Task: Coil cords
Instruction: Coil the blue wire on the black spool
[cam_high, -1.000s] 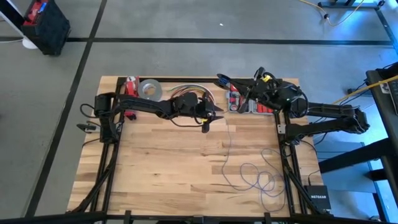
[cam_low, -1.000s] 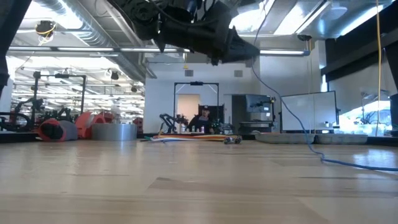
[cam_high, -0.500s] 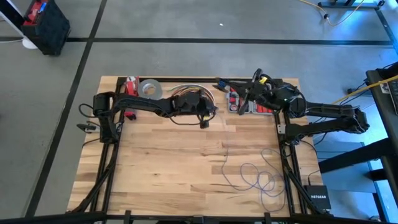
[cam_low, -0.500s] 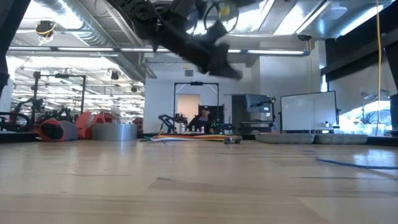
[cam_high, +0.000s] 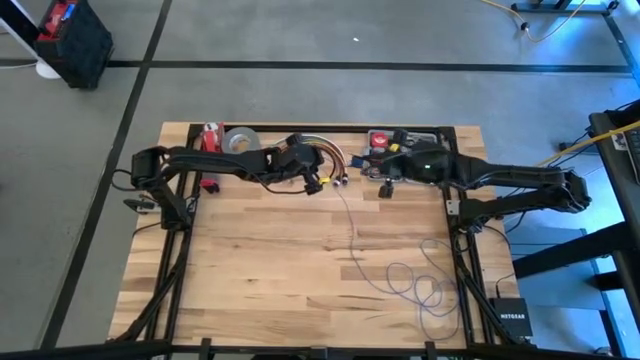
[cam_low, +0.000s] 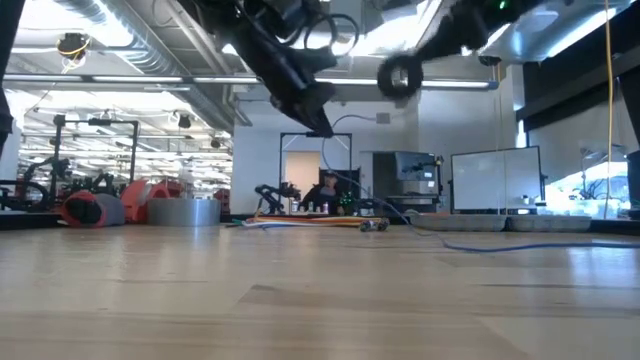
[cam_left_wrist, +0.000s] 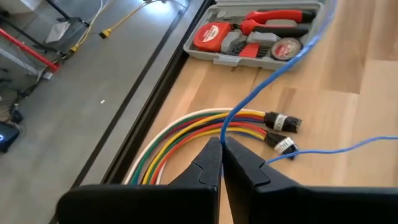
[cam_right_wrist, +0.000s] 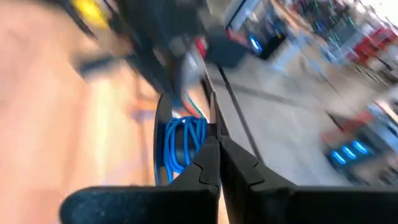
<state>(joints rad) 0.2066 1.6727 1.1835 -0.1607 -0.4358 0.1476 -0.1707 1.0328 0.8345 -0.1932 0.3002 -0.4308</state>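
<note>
some turns of the cords (cam_right_wrist: 184, 144) sit in your closed right gripper (cam_right_wrist: 216, 144), your left gripper (cam_left_wrist: 222, 144) pinches the strand, and most lies loose on the table (cam_high: 260, 270)

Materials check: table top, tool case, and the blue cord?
Table top: looks like butcher-block wood, pale jointed strips with visible grain, satin finish.
Tool case: probably moulded grey plastic, matte, with shaped recesses holding the tools.
Cord: thin wire in a blue jacket, likely smooth plastic insulation; it bends freely where the left gripper pinches it.
</note>
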